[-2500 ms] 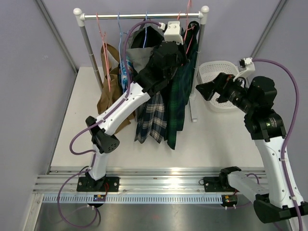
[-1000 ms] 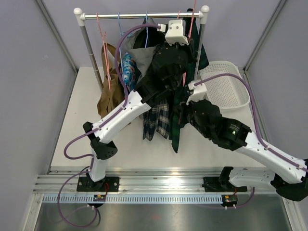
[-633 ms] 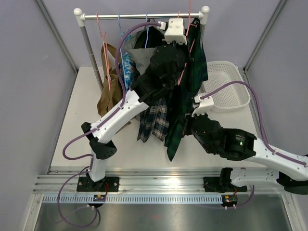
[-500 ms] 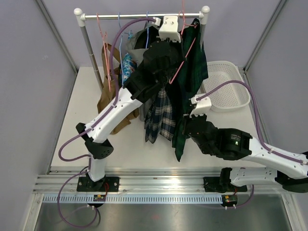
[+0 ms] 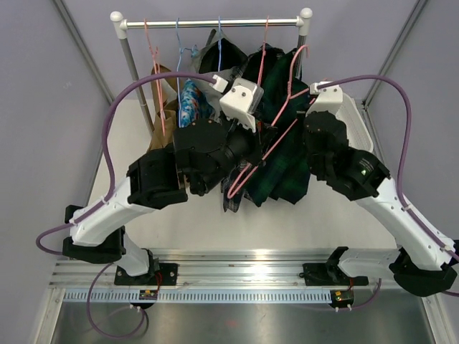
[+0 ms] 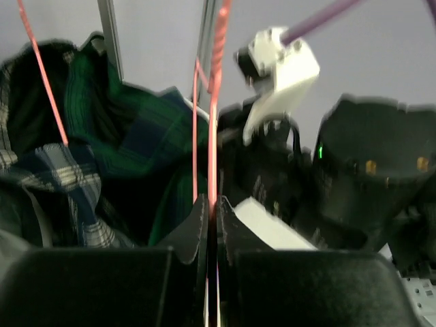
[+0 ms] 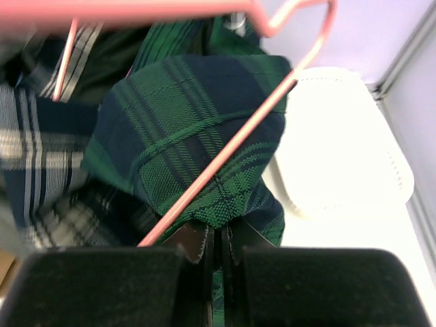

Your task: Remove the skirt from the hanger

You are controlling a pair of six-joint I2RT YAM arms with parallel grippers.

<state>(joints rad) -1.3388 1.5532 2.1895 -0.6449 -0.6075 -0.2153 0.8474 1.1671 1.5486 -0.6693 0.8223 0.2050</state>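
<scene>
Top external view: both arms bend inward and meet. Left end effector (image 6: pixel 212 215) pinches the pink hanger (image 6: pixel 216 102). Right end effector (image 7: pixel 218 240) is clamped on the green skirt (image 7: pixel 184 136), just below the wire.

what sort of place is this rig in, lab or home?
Most likely a robot lab test cell, not a home: bare panel walls box in a white table, the arm bases sit on an aluminium rail, and a small clothes rack is staged beside a laundry basket.
</scene>
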